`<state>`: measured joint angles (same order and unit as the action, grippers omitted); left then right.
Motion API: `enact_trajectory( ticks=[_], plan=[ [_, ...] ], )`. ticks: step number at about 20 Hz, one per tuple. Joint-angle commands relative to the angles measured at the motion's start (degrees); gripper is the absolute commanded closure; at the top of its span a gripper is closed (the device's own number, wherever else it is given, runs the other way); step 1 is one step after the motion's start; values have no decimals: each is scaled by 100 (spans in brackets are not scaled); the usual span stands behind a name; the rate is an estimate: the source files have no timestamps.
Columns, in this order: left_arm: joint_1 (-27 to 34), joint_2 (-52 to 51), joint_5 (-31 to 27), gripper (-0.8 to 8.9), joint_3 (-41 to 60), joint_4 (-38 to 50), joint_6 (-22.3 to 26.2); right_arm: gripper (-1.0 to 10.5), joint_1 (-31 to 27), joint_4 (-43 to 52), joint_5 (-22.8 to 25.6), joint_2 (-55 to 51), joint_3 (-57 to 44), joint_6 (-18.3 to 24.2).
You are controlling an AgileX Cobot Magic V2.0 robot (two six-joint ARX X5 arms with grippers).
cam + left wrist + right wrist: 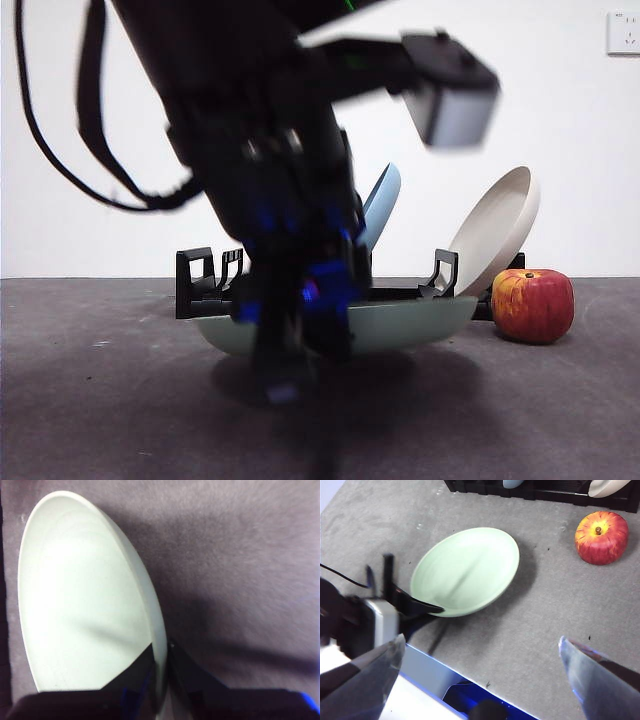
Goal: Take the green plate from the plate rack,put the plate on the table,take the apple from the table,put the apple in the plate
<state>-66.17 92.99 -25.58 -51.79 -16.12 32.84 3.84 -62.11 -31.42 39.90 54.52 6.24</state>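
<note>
The green plate [410, 325] is tilted and very low over the table [100, 400], in front of the plate rack [205, 285]. I cannot tell whether it touches the table. My left gripper [161, 666] is shut on the plate's near rim [90, 595]. It comes down big and dark in the front view [305, 335]. The apple [533, 305] stands on the table right of the plate, near the rack's right end. My right gripper [481, 639] is open and empty, high above the table. It looks down on the plate [467, 570] and the apple [601, 537].
A blue plate [385, 200] and a beige plate [495, 230] lean in the rack behind the green plate. The rack [560, 495] runs along the far side of the table. A black cable [60, 160] hangs from the left arm.
</note>
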Motion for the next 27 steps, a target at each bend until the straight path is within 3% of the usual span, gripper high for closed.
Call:
enact_trajectory(
  ticks=[1, 8, 11, 12, 18, 20, 25, 27],
  plan=[
    [-26, 323, -166, 819, 33, 286, 173, 289, 15, 11, -15, -2, 9, -17],
    [-31, 656, -114, 799, 33, 389, -81, 290, 15, 11, -15, -4, 9, -20],
    [-33, 645, -111, 549, 33, 393, -140, 289, 15, 11, -15, -4, 9, -22],
    [-31, 645, -114, 529, 33, 411, -140, 289, 15, 11, -15, -4, 9, -22],
    [-31, 310, -140, 529, -118, 247, -291, 289, 15, 20, 9, 15, 9, -39],
    [-31, 2, -125, 529, -339, -9, -638, 288, 15, 83, 42, 116, 9, -39],
    [-17, -1062, 358, 530, -984, -374, -2170, 287, 15, 1167, 400, 710, 9, -195],
    [-11, -1427, 566, 530, -1130, -498, -2330, 287, 15, 1491, 588, 1067, 9, -236]
  ],
)
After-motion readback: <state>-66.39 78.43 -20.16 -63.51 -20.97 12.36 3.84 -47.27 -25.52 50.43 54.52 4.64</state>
